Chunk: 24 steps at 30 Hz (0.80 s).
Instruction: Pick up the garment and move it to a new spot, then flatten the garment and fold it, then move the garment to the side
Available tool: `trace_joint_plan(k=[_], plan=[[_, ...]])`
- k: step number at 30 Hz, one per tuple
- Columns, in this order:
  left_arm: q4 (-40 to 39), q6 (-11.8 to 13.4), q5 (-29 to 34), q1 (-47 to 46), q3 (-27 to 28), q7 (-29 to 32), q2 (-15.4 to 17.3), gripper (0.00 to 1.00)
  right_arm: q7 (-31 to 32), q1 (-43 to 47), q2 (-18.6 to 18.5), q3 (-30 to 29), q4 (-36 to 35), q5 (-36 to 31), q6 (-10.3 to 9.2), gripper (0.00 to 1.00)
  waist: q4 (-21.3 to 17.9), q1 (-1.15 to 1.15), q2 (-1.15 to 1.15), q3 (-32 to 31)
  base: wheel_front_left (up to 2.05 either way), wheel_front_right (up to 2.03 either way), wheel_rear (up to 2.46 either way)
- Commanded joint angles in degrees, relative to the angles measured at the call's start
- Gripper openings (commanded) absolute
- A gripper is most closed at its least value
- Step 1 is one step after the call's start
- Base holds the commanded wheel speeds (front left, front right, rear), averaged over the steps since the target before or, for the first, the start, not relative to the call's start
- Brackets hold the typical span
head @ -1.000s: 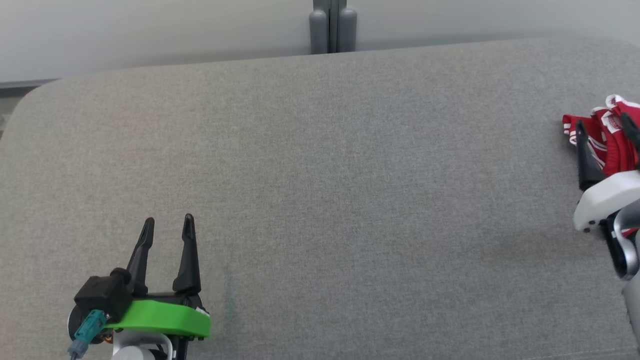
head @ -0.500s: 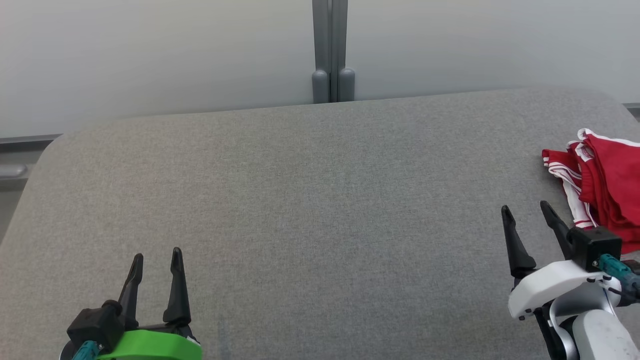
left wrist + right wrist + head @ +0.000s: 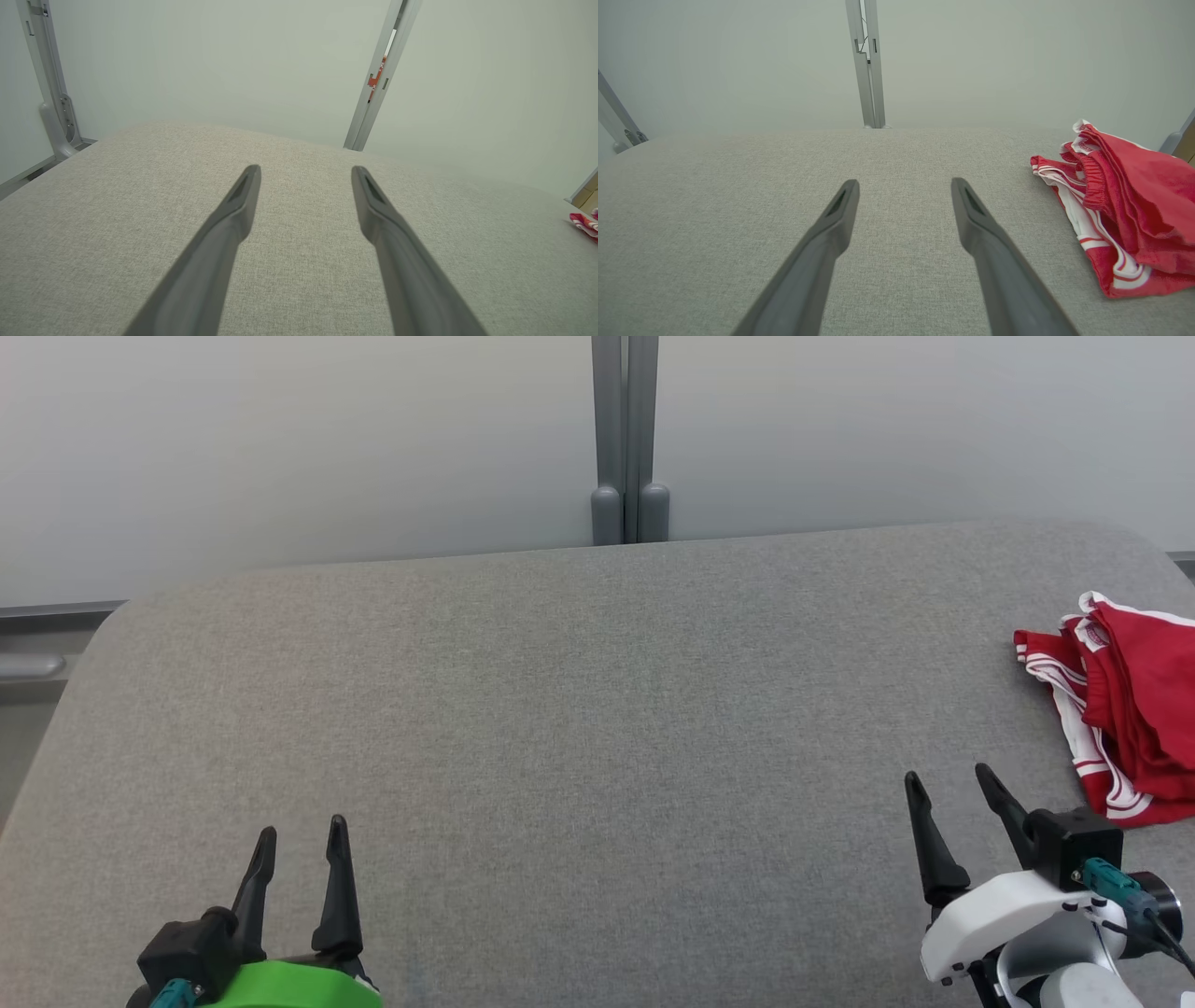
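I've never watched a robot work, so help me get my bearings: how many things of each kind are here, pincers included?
Garments: 1, the red-and-white shorts, lying near the right edge
Pincers: 2, the left pincer and the right pincer, both open and empty
Tables: 1, the grey fabric-covered table
Total: 4

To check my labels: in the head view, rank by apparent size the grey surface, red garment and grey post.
1. grey surface
2. red garment, cut off at the edge
3. grey post
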Motion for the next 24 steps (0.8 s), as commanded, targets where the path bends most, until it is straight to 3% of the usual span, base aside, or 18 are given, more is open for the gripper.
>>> trace_joint_plan(k=[1, 24], plan=[[0.37, 0.26, -0.05, 0.82, 0.32, -0.14, -0.02, 1.00, 0.08, 0.73, 0.10, 0.19, 0.37, -0.36, -0.10, 1.00, -0.03, 0.00, 0.00, -0.15, 0.00, 0.00, 0.00], [1.17, 1.15, -1.02, -0.32, 0.23, 0.10, 1.24, 1.00, -0.71, -0.94, 0.28, 2.39, 2.77, 0.50, -0.10, 1.00, -0.04, 0.00, 0.00, -0.14, 0.00, 0.00, 0.00]])
